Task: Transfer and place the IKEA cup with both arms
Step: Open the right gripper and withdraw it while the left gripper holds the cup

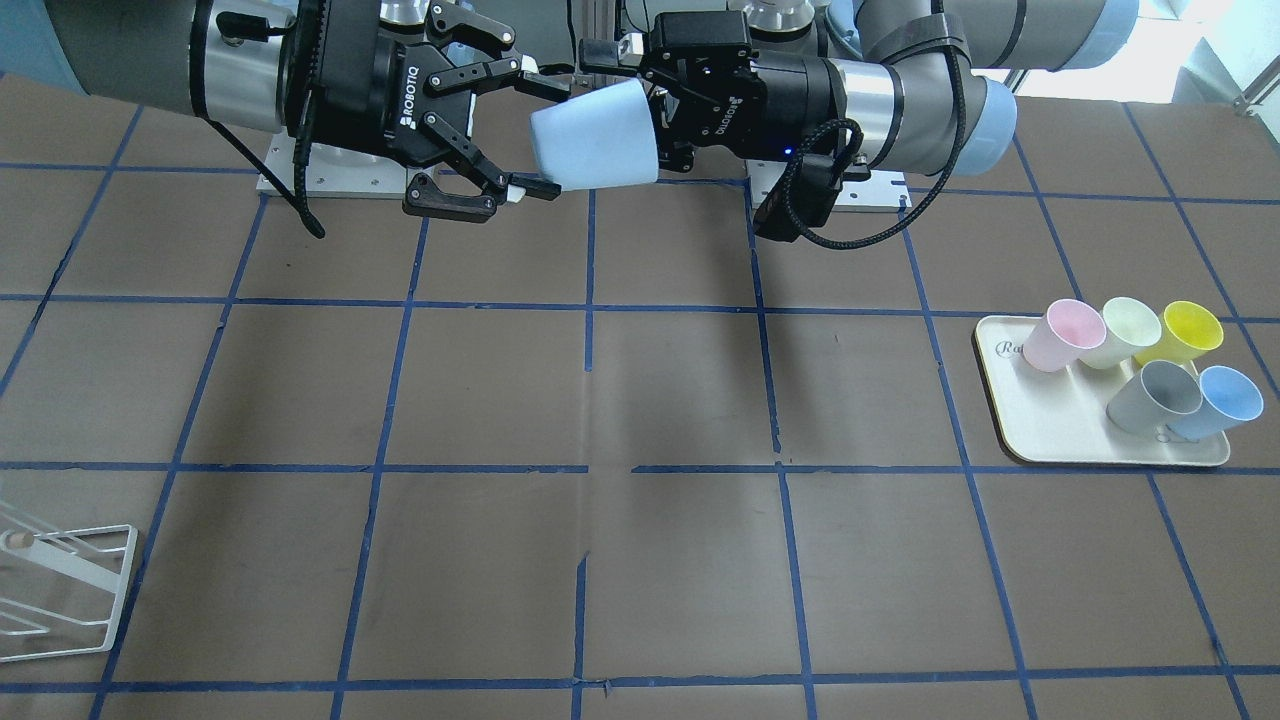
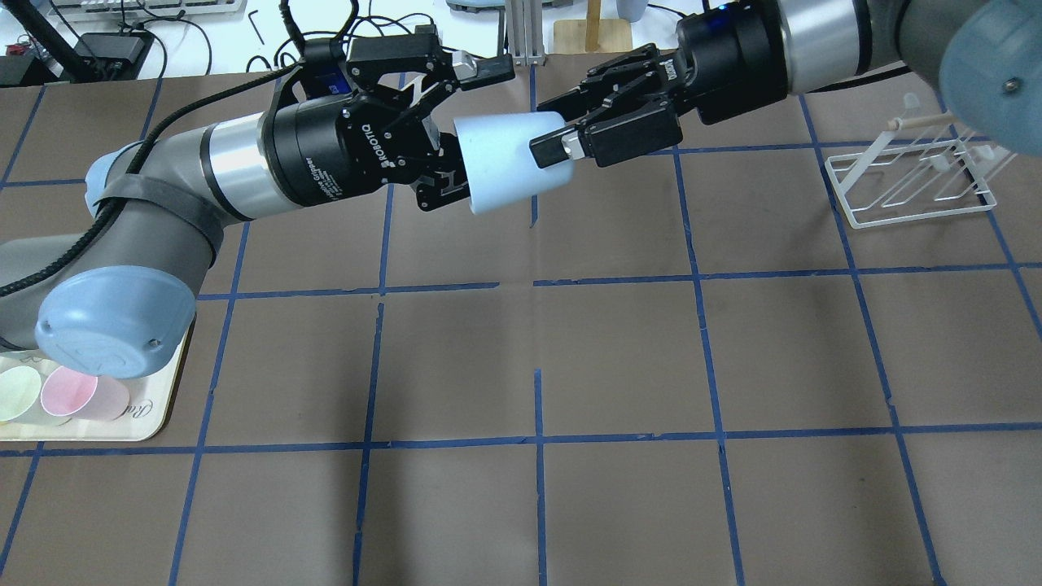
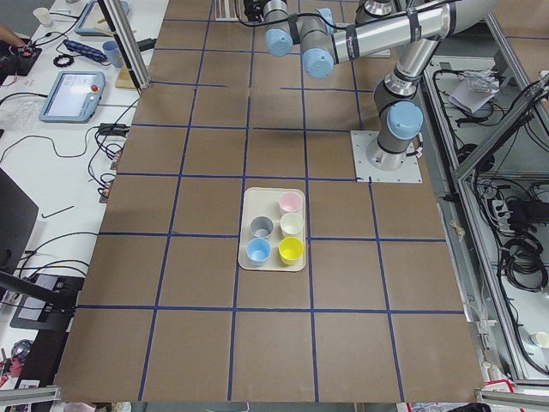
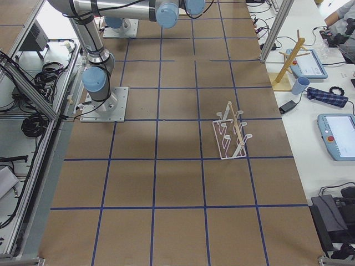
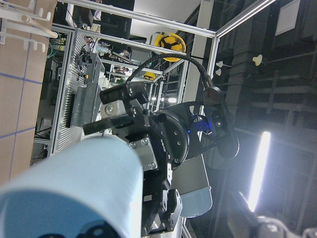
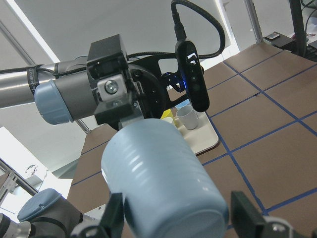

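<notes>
Two grippers met on one cup in mid-air, close to the robot's side of the table and midway between the arms. The left gripper [image 1: 662, 112] had its jaws closing on the rim end of the light-blue IKEA cup [image 1: 600, 135], which was held out on its side. The right gripper [image 1: 533, 128] had its jaws spread wide, one finger on either side of the cup's narrow base. In the right wrist view a gap showed on both sides. I judged the handover about half made. The cup was off the rack and held out, but the left gripper had not yet closed, the right was still opening, and the placing was all to come. Further out, the tray [image 1: 1010, 400] lay well off on the robot's left with a pink cup [image 1: 1060, 335], a cream cup [image 1: 1125, 330], a yellow cup [image 1: 1185, 330], a grey cup [image 1: 1155, 395] and a second light-blue cup [image 1: 1220, 400]. A white wire rack [image 1: 70, 590] stood well apart at the robot's right end of the brown table [image 1: 640, 400], probably where the cup had come from. The risk I saw was the cup slipping if one gripper let go before the other had it.
</notes>
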Robot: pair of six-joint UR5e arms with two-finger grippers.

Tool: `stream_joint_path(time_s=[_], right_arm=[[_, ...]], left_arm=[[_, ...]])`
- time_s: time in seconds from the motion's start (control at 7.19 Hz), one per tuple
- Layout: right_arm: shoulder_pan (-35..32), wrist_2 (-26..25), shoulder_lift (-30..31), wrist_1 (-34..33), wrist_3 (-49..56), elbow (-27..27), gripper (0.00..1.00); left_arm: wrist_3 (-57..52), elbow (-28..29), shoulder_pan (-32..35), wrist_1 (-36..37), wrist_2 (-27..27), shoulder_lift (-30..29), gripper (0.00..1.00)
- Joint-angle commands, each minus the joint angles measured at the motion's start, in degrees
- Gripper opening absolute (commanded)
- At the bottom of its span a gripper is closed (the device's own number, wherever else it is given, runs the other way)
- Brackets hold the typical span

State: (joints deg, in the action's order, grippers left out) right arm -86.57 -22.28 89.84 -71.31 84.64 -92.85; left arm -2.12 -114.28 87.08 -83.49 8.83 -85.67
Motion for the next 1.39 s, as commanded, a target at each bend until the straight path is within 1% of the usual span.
stream_joint_path(time_s=[0.0,0.28,0.42,0.56,0.7,0.83,0.97,1.11,1.25], right_arm=[[0.2,-0.4,0.2,0.0,-2.4,0.8,1.0],[1.7,-1.0,-0.1,-0.1,-2.5,0.9,1.0],[3.2,-3.4,-0.1,-0.1,-2.2,1.3,1.0],[4.6,-4.2,0.0,0.3,-2.5,2.4,1.0],[5.1,-7.2,0.0,0.7,-2.7,3.6,1.0],[5.7,-11.0,0.1,1.0,-2.7,5.2,1.0],[6.5,-17.2,0.3,0.8,-3.4,8.0,1.0],[6.9,-26.6,0.3,0.8,-5.0,11.2,1.0],[7.0,-33.8,-0.2,0.0,-6.3,13.4,1.0]], left_arm=[[0.9,0.1,-0.4,0.0,-0.1,0.1,0.55],[1.6,0.2,-0.7,0.0,-0.2,0.2,0.56],[1.6,0.2,-1.2,0.1,-0.4,0.2,0.55],[2.4,0.1,-2.9,-0.1,-0.6,0.1,0.2],[5.0,0.1,-4.0,0.3,-0.8,0.5,0.06],[7.6,0.1,-4.8,2.7,-3.1,0.6,0.0],[11.7,0.1,-6.0,6.1,-8.1,0.5,0.0],[17.9,0.3,-8.1,11.1,-13.0,0.5,0.0],[22.6,0.5,-9.7,15.4,-19.9,0.6,0.0]])
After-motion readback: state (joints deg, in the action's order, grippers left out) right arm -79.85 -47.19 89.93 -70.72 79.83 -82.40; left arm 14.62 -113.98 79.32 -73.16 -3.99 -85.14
